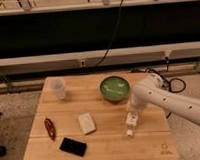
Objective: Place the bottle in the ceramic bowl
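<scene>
Camera view, left to right: translucent plastic cup [58, 88] at the bench's [101, 147] 10 o'clock corner; small red item [49, 128] at 8 o'clock near the left edge; black flat device [73, 146] at 7 o'clock by the front edge; flat white block [87, 123] just left of centre. Green ceramic bowl [115, 89] sits at 12 o'clock, empty as far as visible. White gripper tip is at about 4 o'clock above the bench, below and slightly right of the bowl, near but apart from it. Gripper [131, 116] is over bare bench, arm coming in from 3 o'clock; fingers pinched fully in with no bottle between them, white tip pointing toward the front edge. Judgement: bottle could slip or pivot; mid-body hold is best. Bowl is ceramic and glossy, so lower in gently, don't drop.
</scene>
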